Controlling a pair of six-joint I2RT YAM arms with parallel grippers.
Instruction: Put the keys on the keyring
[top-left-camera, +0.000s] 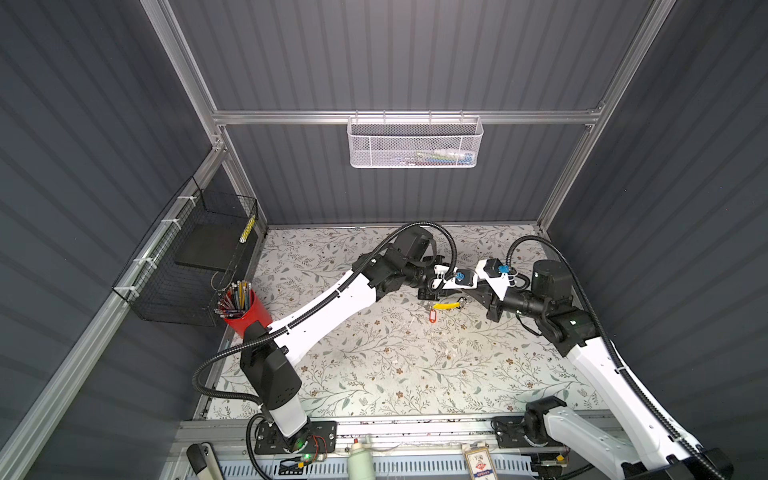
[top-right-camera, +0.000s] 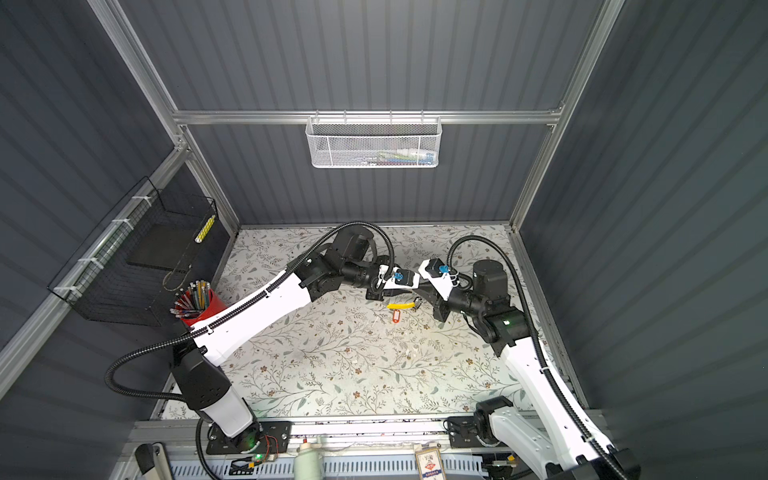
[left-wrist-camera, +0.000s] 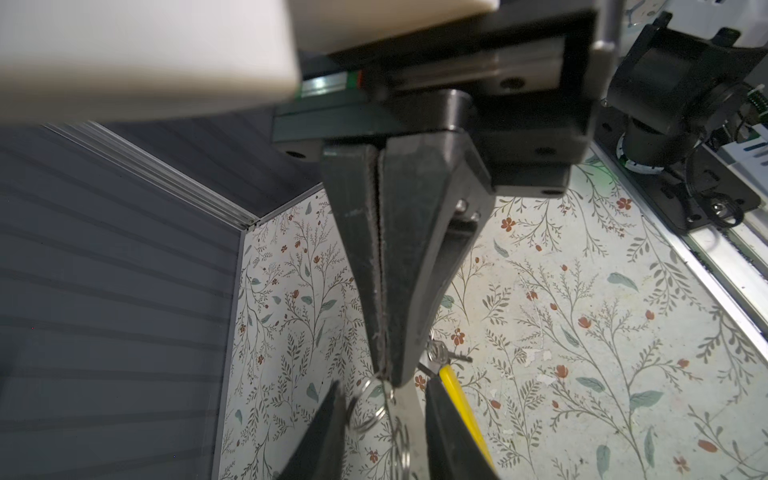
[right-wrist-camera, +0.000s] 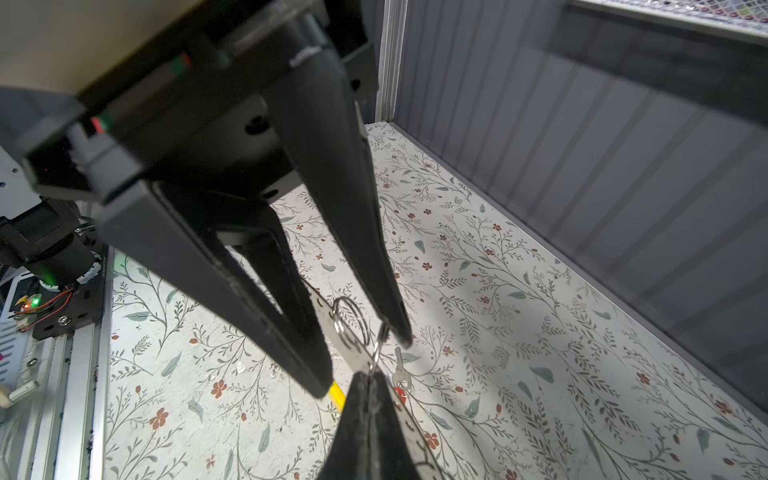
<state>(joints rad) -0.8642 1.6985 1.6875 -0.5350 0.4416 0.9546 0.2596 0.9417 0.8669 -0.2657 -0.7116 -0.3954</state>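
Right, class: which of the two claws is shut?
The right claw: its jaws press together on the keyring, whereas the left claw stands open, a clear gap between its jaws.

No legible text or labels anywhere

**Count on the floral-print tabletop (top-left-camera: 395, 374)**

Two white-and-black robot arms: left arm (top-left-camera: 332, 301), right arm (top-left-camera: 611, 374). One keyring (top-left-camera: 446, 306), a thin grey metal hoop with a curved yellow plastic segment. One small silvery metal key (right-wrist-camera: 401, 376). One red oval plastic tag (top-left-camera: 433, 314). One coiled wire split ring (right-wrist-camera: 349, 320). Two wall baskets: black wire basket (top-left-camera: 174, 303) left, white mesh basket (top-left-camera: 415, 145) far. One red cup (top-left-camera: 251, 313) of pens, too many to count.
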